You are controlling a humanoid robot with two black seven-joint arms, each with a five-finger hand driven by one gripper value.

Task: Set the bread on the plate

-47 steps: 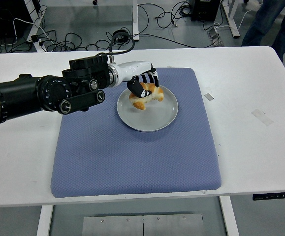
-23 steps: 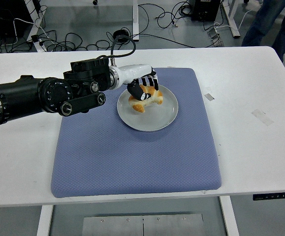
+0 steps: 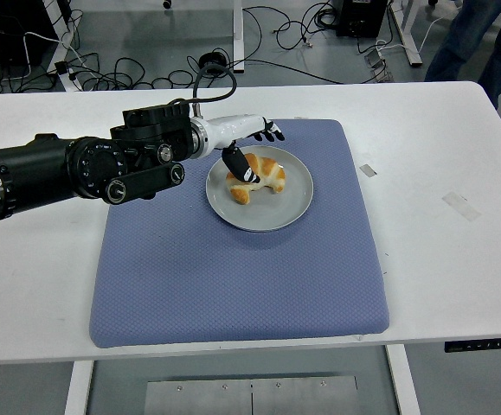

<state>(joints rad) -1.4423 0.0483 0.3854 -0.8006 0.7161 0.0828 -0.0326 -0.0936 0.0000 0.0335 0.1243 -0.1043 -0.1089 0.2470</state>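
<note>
The bread (image 3: 255,178) lies on the grey plate (image 3: 278,211), which sits on the blue mat (image 3: 233,277) on the white table (image 3: 458,259). The left hand (image 3: 248,149) hovers at the plate's far-left rim with its fingers spread and holding nothing; the thumb seems to just touch the bread, though the angle makes that uncertain.

Left hand (image 3: 252,149) extended, fingers seemingly spread, holding nothing
</note>
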